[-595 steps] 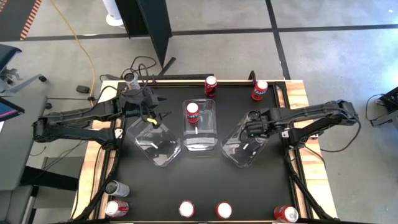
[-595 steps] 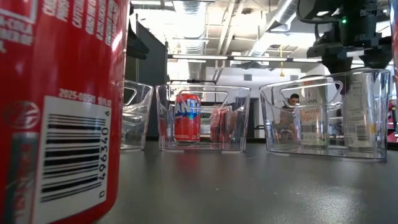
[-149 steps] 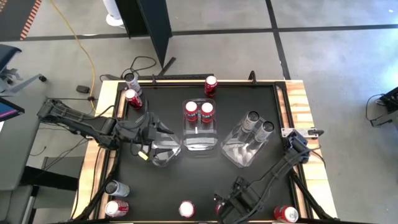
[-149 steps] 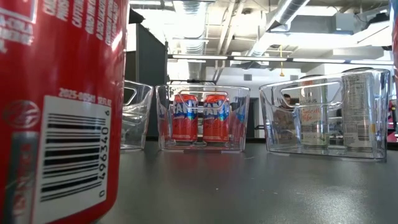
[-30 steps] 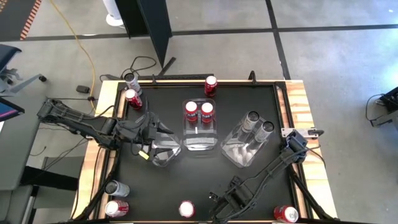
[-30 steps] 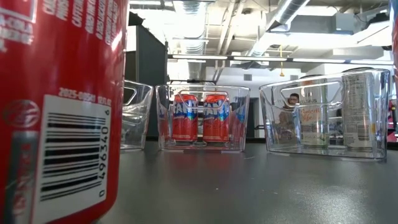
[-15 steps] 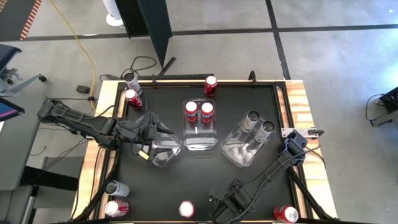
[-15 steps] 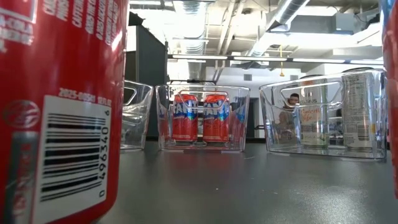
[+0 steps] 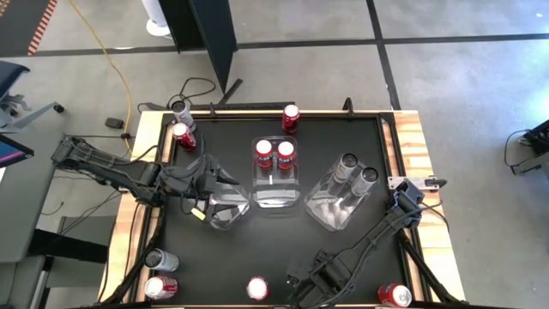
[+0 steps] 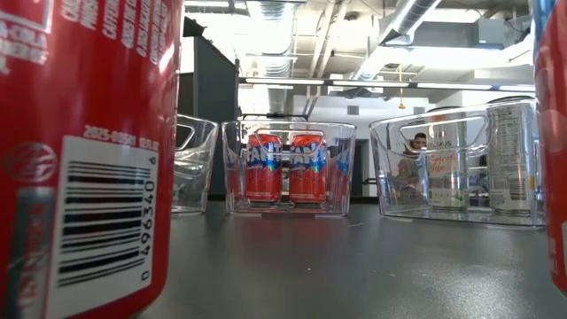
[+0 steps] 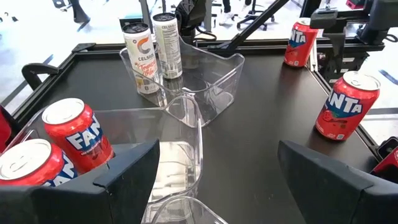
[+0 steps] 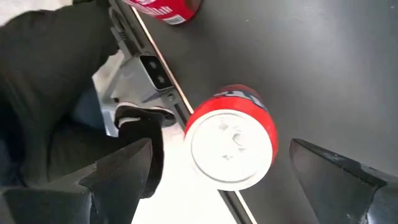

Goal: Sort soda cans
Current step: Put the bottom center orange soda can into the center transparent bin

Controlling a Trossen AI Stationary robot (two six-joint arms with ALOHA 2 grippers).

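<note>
Two red soda cans [image 9: 264,153] [image 9: 286,153] stand upright in the middle clear bin [image 9: 276,193]. Two silver ones [image 9: 347,163] [image 9: 367,176] stand in the right bin [image 9: 330,210]. The left bin [image 9: 221,210] holds nothing. My right gripper [image 9: 302,287] hangs open at the table's near edge, pointing steeply down. A red can [image 12: 233,146] stands upright below it, between the spread fingers, with a gap on each side. My left gripper [image 9: 225,178] waits open above the left bin's far end [image 11: 186,124].
Loose cans stand around the rim: red at the far edge [image 9: 292,116], silver [image 9: 180,110] and red [image 9: 182,136] far left, silver [image 9: 160,259] and red [image 9: 160,287] near left, red near the middle [image 9: 257,289] and near right [image 9: 395,296].
In the low view the red can at the picture's right edge has come further into view, toward the left. My right gripper has stayed above the near edge, its fingers as wide as before.
</note>
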